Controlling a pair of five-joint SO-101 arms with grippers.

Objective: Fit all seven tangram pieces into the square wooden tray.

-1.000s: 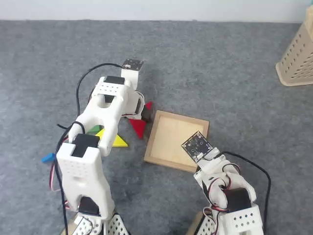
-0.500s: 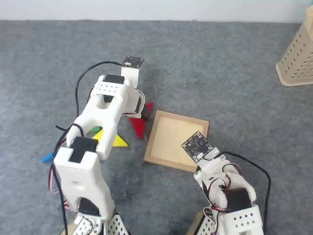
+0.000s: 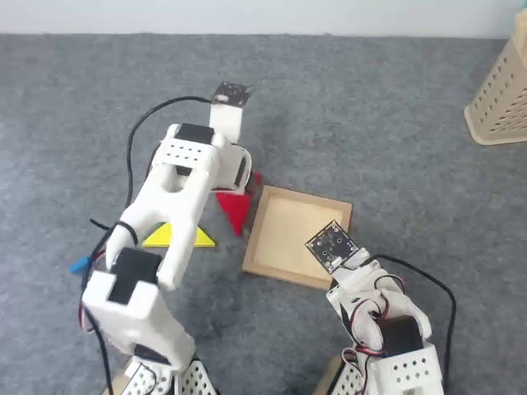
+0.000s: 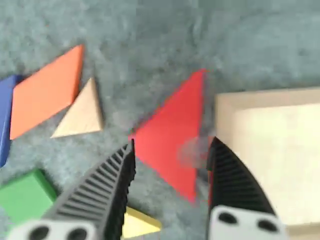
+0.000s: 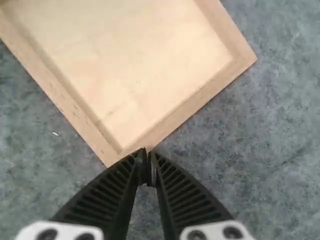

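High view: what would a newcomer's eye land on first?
The red triangle beside the square wooden tray, with the left gripper open astride it. Next, the right gripper shut at a tray corner. A yellow triangle lies farther from the tray.

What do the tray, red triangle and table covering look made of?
Tray: pale bare wood, matte, faint grain showing. Red triangle: painted wood or plastic, can't tell; flat even colour, no grain. Covering: grey felt or carpet; fuzzy, mottled surface.
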